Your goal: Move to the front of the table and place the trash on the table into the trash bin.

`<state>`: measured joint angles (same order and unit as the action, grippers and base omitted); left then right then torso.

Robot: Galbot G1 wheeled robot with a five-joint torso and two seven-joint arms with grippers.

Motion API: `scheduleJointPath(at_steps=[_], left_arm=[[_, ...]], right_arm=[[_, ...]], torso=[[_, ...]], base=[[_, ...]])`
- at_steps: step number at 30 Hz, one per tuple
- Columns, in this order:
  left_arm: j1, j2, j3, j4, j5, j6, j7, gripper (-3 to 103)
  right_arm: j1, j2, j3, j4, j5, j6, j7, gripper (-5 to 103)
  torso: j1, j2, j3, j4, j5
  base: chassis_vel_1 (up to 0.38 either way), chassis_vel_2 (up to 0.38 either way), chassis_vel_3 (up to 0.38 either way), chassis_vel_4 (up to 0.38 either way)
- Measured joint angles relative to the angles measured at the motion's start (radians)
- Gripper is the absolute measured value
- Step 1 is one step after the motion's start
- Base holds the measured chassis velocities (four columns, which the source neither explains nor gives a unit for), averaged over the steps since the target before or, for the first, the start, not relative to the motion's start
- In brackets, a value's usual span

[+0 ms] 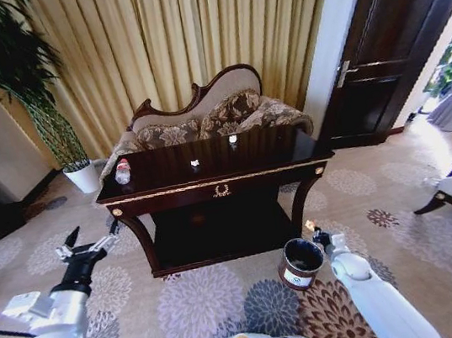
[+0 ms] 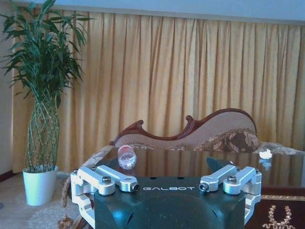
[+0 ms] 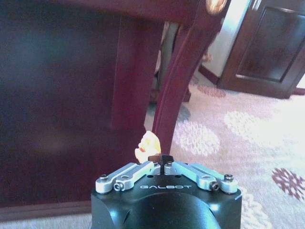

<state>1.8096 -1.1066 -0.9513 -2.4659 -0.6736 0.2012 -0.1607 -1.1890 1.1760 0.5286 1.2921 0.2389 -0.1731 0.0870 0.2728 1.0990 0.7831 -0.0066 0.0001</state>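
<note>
Disposal looks underway: clenched right claw (image 1: 310, 229) pinches a pale crumpled scrap (image 3: 147, 144) beside the round dark-brown bin (image 1: 301, 263), needing release above it, while the released left claw (image 1: 92, 237) waits near the dark glossy bench's (image 1: 211, 185) left front corner.

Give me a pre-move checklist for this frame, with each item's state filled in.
1. Robot faces the table: ok.
2. Bottle lies on the tabletop, at its left end: ok.
3. White scraps on the tabletop, still to clear: not ok.
4. Trash bin upright on the carpet by the table's right leg: ok.
5. Left tool open, empty, above tabletop height before the table's left end: ok.
6. Right tool shut on a scrap beside the bin: ok.
</note>
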Motion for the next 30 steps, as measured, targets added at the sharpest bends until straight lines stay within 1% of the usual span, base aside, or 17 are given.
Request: scheduleJointPath(at_steps=[1, 3, 4, 6, 7, 10, 12, 13, 15, 18, 19, 21, 22, 25, 27, 28, 30], left_arm=[[0.001, -0.001, 0.003, -0.003, 0.002, 0.000, 0.000, 100], [0.004, 0.000, 0.003, -0.008, 0.003, 0.002, -0.002, 100], [0.004, 0.000, 0.003, -0.008, 0.003, 0.002, -0.002, 100], [0.005, 0.003, 0.000, -0.008, 0.003, 0.003, -0.002, 100], [0.005, 0.003, 0.000, -0.008, 0.003, 0.003, -0.002, 100], [0.006, 0.004, 0.000, -0.008, 0.002, 0.004, -0.003, 100], [0.006, 0.005, 0.001, -0.008, 0.002, 0.004, -0.003, 100], [0.005, 0.007, 0.000, -0.008, 0.001, 0.004, -0.003, 100], [0.005, 0.008, -0.001, -0.008, -0.002, 0.004, -0.003, 100], [0.004, 0.010, -0.012, -0.008, -0.010, 0.005, -0.003, 100], [0.004, 0.010, -0.012, -0.008, -0.010, 0.005, -0.003, 100], [0.003, 0.009, -0.018, -0.008, -0.014, 0.005, -0.003, 100], [0.003, 0.009, -0.018, -0.008, -0.014, 0.005, -0.003, 100], [-0.001, -0.001, -0.017, -0.007, -0.015, 0.005, -0.002, 100], [-0.002, -0.003, -0.014, -0.007, -0.015, 0.005, -0.001, 100], [-0.003, -0.006, -0.012, -0.008, -0.014, 0.005, -0.001, 100], [-0.003, -0.007, -0.011, -0.010, -0.014, 0.005, 0.000, 100]], right_arm=[[0.003, 0.006, 0.000, -0.019, -0.022, 0.007, 0.000, -3], [0.002, 0.012, 0.001, -0.036, -0.042, 0.019, -0.001, 7], [0.002, 0.012, 0.001, -0.036, -0.042, 0.019, -0.001, 7], [0.002, 0.014, 0.005, -0.043, -0.049, 0.035, 0.001, 17], [0.002, 0.014, 0.005, -0.043, -0.049, 0.035, 0.001, 17], [0.001, 0.012, 0.009, -0.042, -0.049, 0.042, 0.006, 33], [-0.002, 0.011, 0.009, -0.037, -0.047, 0.043, 0.008, 33], [-0.009, 0.009, 0.011, -0.021, -0.040, 0.052, 0.018, 44], [-0.016, 0.007, 0.013, 0.002, -0.022, 0.060, 0.027, 44], [-0.049, -0.015, 0.025, 0.186, 0.127, 0.041, 0.067, 61], [-0.049, -0.015, 0.025, 0.186, 0.127, 0.041, 0.067, 61], [-0.077, -0.045, 0.037, 0.376, 0.252, -0.006, 0.090, 71], [-0.077, -0.045, 0.037, 0.376, 0.252, -0.006, 0.090, 71], [-0.103, -0.092, 0.044, 0.675, 0.384, -0.075, 0.140, 88], [-0.103, -0.098, 0.039, 0.720, 0.405, -0.088, 0.151, 88], [-0.099, -0.103, 0.028, 0.772, 0.426, -0.103, 0.161, 97], [-0.096, -0.107, 0.021, 0.804, 0.431, -0.110, 0.161, 99]], torso=[[0.000, 0.000, 0.000, -0.0001, -0.0001], [0.000, 0.000, 0.000, -0.0004, 0.0000], [0.000, 0.000, 0.000, -0.0004, 0.0000], [0.000, 0.000, 0.000, -0.0004, 0.0000], [0.000, 0.000, 0.000, -0.0004, 0.0000], [0.000, 0.000, 0.000, -0.0004, -0.0001], [0.000, 0.000, 0.000, -0.0003, -0.0001], [0.000, 0.000, 0.000, -0.0004, -0.0001], [0.000, 0.000, 0.000, -0.0004, 0.0001], [0.000, 0.000, 0.000, -0.0005, 0.0000], [0.000, 0.000, 0.000, -0.0005, 0.0000], [0.000, 0.000, 0.000, -0.0002, -0.0004], [0.000, 0.000, 0.000, -0.0002, -0.0004], [0.000, 0.000, 0.000, -0.0004, -0.0005], [0.000, 0.000, 0.000, -0.0002, -0.0006], [0.000, 0.000, 0.000, -0.0003, -0.0002], [0.000, 0.000, 0.000, -0.0002, -0.0001]], base=[[0.000, 0.000, 0.000, 0.000], [0.000, 0.000, 0.000, 0.000], [0.000, 0.000, 0.000, 0.000], [0.000, 0.000, 0.000, 0.000], [0.000, 0.000, 0.000, 0.000], [0.000, 0.000, 0.000, 0.000], [0.000, 0.000, 0.000, 0.000], [0.000, 0.000, 0.000, 0.000], [0.000, 0.000, 0.000, 0.000], [0.000, 0.000, 0.000, 0.000], [0.000, 0.000, 0.000, 0.000], [0.000, 0.000, 0.000, 0.000], [0.000, 0.000, 0.000, 0.000], [0.000, 0.000, 0.000, 0.000], [0.000, 0.000, 0.000, 0.000], [0.000, 0.000, 0.000, 0.000], [0.000, 0.000, 0.000, 0.000]])
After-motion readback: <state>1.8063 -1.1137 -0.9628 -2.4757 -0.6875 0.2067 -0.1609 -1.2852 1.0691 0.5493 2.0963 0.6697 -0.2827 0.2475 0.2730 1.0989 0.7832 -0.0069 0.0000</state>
